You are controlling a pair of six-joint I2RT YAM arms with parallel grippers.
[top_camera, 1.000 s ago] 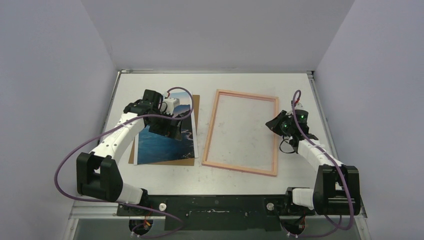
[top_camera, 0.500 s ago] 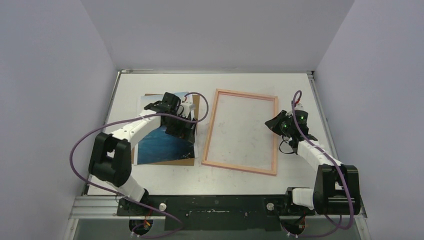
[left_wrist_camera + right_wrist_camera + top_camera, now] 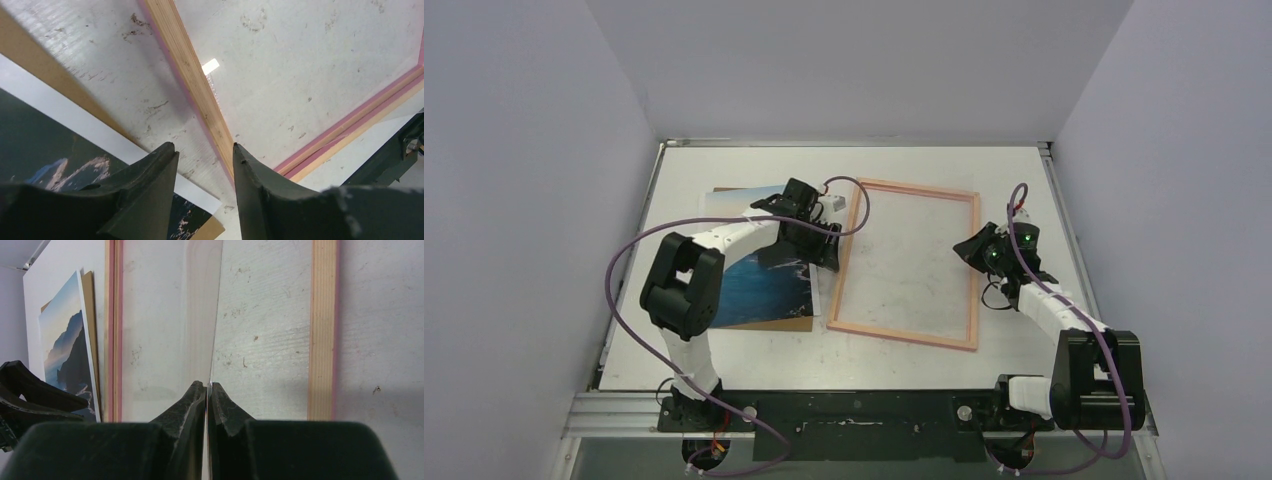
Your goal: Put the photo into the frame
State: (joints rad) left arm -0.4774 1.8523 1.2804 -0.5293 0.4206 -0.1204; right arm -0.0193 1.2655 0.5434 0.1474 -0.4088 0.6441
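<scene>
Fingers (image 3: 145, 190) of the left gripper (image 3: 829, 252) sit half parted with nothing held; the gap shows bare table (image 3: 924, 165) and a corner of the photo and its backing board, and the left rail of the frame (image 3: 192, 75) runs in under the right fingertip. Change: a second ago this arm hung over the photo (image 3: 759, 285) with jaws spread wide. It has since swung right, to the strip between print and frame, and the jaws have come in about halfway. The photo itself has not shifted: it lies flat, face up on the brown backing board (image 3: 769, 323), just left of the frame and not inside it. The frame lies flat on the table, nothing in its opening. The right gripper (image 3: 977, 250) is unmoved at the frame's right rail, fingers pressed together. A thin pale line runs up from its tips in the wrist view, possibly a clear sheet's edge; cannot tell if anything is pinched. Judgement: the photo pick has not happened. The left arm looks to be lining up on the frame rail or the print's right edge, so the task is barely started.
</scene>
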